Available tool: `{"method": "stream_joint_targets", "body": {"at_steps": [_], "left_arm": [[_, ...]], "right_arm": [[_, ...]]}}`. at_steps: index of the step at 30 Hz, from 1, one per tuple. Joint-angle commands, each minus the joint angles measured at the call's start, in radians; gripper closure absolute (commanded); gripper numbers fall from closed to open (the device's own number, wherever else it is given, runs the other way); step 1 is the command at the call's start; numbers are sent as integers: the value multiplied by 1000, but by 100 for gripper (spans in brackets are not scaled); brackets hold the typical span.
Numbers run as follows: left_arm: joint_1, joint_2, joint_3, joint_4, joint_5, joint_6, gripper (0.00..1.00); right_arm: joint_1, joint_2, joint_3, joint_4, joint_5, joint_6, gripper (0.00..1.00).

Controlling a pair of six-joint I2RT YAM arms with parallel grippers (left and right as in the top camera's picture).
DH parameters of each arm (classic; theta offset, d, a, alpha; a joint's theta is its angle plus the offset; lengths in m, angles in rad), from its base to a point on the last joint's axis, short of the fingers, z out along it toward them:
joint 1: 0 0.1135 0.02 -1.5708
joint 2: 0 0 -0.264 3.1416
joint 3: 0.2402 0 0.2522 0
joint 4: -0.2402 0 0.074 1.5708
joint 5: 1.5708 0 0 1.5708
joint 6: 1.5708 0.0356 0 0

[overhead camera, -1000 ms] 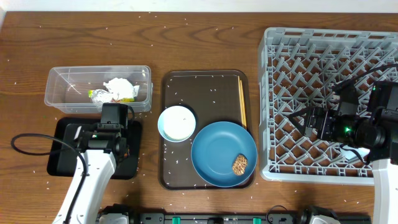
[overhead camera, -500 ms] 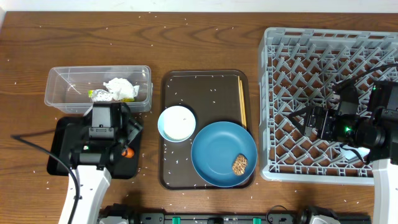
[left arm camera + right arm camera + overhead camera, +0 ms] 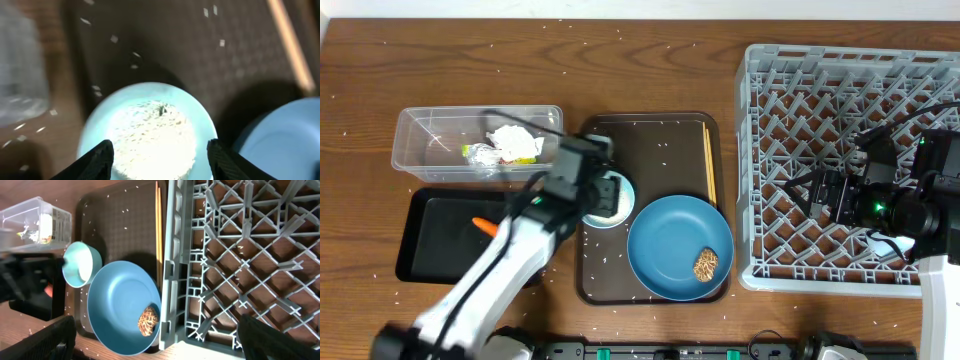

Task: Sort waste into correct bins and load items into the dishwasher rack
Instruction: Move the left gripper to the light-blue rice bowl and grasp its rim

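Wooden table (image 3: pixel 470 60), flecked with white rice grains (image 3: pixel 603 152), seen from overhead, with the brown serving tray (image 3: pixel 650 140) as landmark. On the tray lie the wooden chopsticks (image 3: pixel 709 165) along its right rim, the large blue plate (image 3: pixel 670 245) at its near right corner, carrying the small brown food lump (image 3: pixel 705 264), and the pale blue bowl (image 3: pixel 150 130) at its left rim. From overhead the bowl is mostly hidden under the left gripper (image 3: pixel 160 160), whose fingers stand apart above the bowl's two sides; the wrist view is blurred.

Left of the tray sit the clear tub (image 3: pixel 430 135), holding the crumpled tissue (image 3: pixel 510 138) and the green-and-silver wrapper (image 3: pixel 480 153), its print too small to read, and the black tray (image 3: pixel 440 235) with the orange carrot (image 3: pixel 483 225), its near edge covered by the left arm. Right of the tray, the grey rack (image 3: pixel 820 100) is cut off at the frame edge; the right gripper (image 3: pixel 157 340) hangs over its floor, spread wide and holding nothing.
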Motion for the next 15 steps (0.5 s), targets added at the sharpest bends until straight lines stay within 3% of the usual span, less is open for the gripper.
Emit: {"method": "stream_joint_targets", "body": {"at_steps": [1, 15], "left_arm": [[-44, 106, 90, 2, -23, 119, 39], [-149, 274, 154, 5, -31, 118, 39]], "right_arm": [[16, 5, 6, 4, -1, 4, 4], [16, 5, 6, 19, -1, 16, 4]]}}
